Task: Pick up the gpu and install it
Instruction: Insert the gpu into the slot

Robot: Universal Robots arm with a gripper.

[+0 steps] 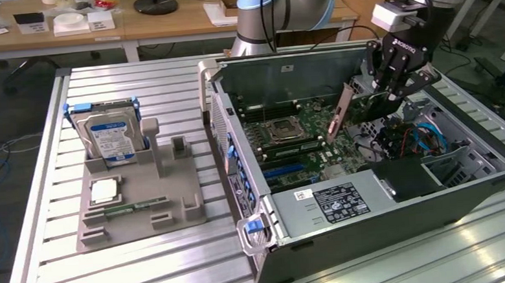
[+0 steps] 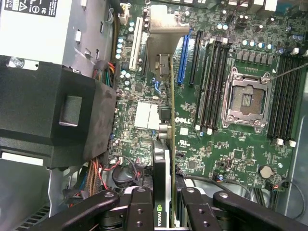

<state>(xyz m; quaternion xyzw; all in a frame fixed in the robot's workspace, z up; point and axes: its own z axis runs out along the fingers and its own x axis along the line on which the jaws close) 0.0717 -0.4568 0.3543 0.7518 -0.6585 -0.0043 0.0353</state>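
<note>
Your pick-up is done: the gripper (image 1: 394, 92) is clamped on the gpu (image 1: 365, 106) and holds it inside the case (image 1: 395, 225). The holder (image 1: 139, 212) lies well apart, at about nine o'clock from the case in the exterior view. Installing is what's left. The card hangs tilted above the board (image 1: 301, 145), at about two o'clock from the CPU socket (image 1: 284, 130), with its bracket end nearest the board. I judge it not seated in any slot. In the wrist view the gpu (image 2: 163, 163) runs edge-on out from between the fingers (image 2: 139, 211), and its bracket (image 2: 166, 45) sits just beside the blue slot (image 2: 183, 57).
</note>
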